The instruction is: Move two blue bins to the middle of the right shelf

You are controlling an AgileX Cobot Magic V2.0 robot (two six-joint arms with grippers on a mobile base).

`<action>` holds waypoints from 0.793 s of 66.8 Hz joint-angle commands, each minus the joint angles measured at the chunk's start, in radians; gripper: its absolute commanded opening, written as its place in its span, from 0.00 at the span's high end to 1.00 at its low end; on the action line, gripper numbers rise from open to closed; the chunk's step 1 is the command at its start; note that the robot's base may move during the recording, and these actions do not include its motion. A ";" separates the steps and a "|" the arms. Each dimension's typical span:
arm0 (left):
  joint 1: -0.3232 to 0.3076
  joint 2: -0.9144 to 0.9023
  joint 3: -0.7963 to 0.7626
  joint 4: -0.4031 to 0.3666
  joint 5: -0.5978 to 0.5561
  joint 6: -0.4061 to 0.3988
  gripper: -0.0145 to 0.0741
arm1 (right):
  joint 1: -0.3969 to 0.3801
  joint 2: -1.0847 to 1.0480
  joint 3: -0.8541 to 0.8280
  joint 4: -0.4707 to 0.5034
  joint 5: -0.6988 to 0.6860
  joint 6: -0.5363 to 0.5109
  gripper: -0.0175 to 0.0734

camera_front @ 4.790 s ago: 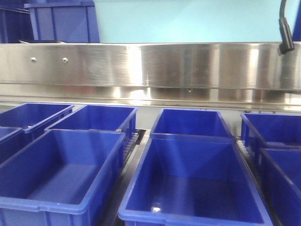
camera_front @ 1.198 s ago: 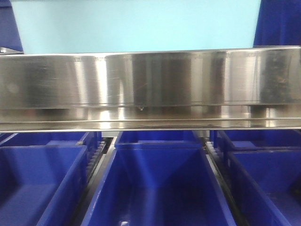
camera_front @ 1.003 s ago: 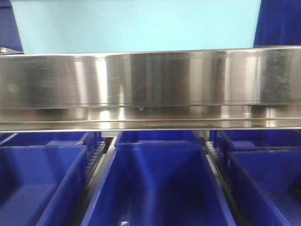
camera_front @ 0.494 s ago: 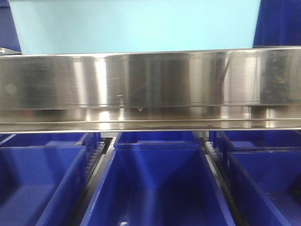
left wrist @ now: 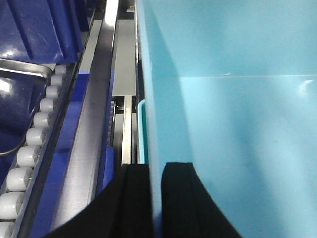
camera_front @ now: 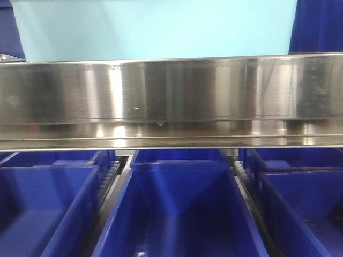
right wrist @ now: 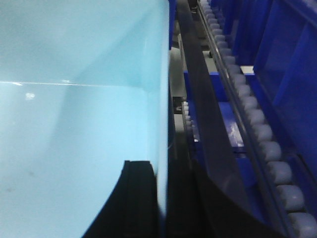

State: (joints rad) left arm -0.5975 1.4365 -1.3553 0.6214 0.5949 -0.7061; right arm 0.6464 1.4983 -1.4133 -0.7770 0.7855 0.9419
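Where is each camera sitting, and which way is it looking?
Front view: level with the steel rail, facing it; pale blue bin above, dark blue bins below; no robot parts.
Left wrist: along the bin's left wall; left fingers straddle it.
Right wrist: along its right wall, rollers beside; right fingers straddle it.
All three share the bin.

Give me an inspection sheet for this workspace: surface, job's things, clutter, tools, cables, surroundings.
Surface: steel rail spans the front view, shiny and lightly scratched.
Job's things: pale bin sits above and behind the rail; a second one cannot be told apart.
Clutter: dark bins in rows under the rail.
Tools: left tool straddles the pale bin's left wall, right tool its right wall; both shut on it.
Cables: nothing seen.
Surroundings: rollers run beside the pale bin, with more dark bins beyond.
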 commanded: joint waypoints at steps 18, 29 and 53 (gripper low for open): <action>-0.013 0.014 0.046 0.022 -0.140 -0.039 0.96 | 0.014 -0.006 0.072 -0.064 -0.121 0.105 0.99; -0.013 0.037 0.048 0.022 -0.139 -0.039 0.96 | 0.014 -0.006 0.092 -0.064 -0.148 0.123 0.99; -0.013 0.037 0.048 0.018 -0.140 -0.039 0.96 | 0.014 -0.006 0.078 -0.066 -0.160 0.115 0.99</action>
State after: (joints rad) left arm -0.5953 1.4667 -1.3039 0.6591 0.5546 -0.7432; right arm 0.6464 1.4899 -1.3249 -0.8455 0.7225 1.0584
